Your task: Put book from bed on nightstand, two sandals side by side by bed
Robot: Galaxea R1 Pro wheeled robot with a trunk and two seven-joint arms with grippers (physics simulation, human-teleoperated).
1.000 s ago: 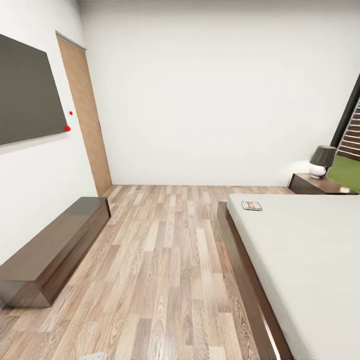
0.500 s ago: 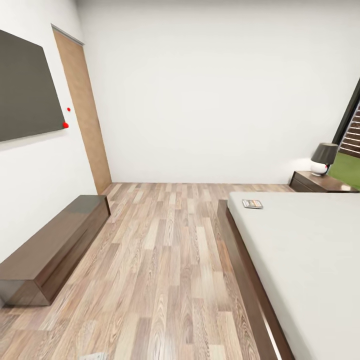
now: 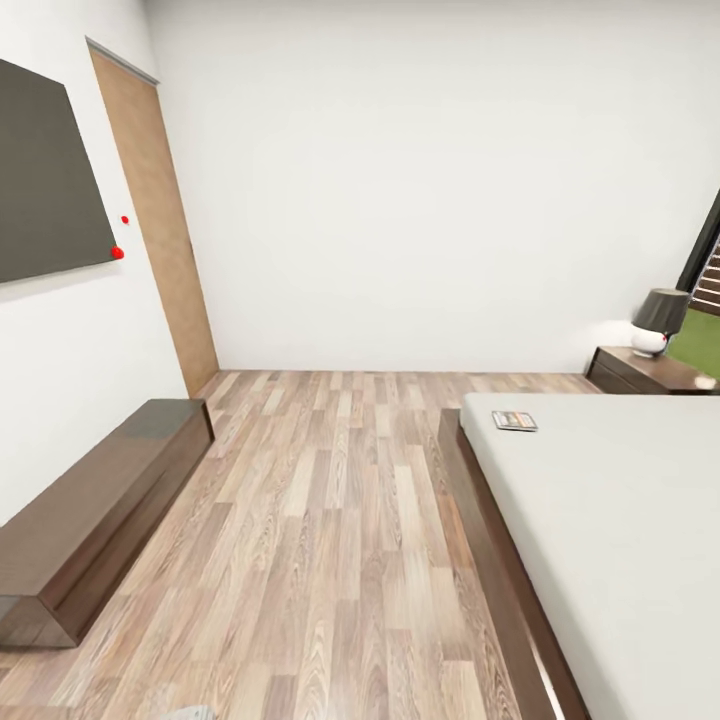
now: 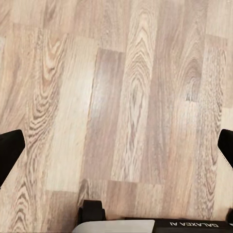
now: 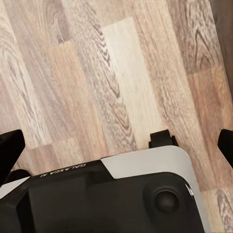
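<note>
book (image 3: 514, 420): flat on bed (image 3: 620, 520), at mattress corner nearest the far wall, untouched
nightstand (image 3: 645, 371): past the bed's far end, lamp (image 3: 660, 320) on top
left gripper (image 4: 116, 145): spread wide, nothing held, wood floor (image 3: 330, 520) beneath
right gripper (image 5: 116, 143): spread wide, empty, above floor and robot base (image 5: 111, 194)
sandals: not spotted
progress: nothing done yet; book transfer and both sandals left
next: likely drive along bed toward book

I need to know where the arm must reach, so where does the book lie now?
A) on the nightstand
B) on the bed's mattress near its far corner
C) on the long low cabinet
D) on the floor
B: the book lies flat on the bed, short of the nightstand.
</note>
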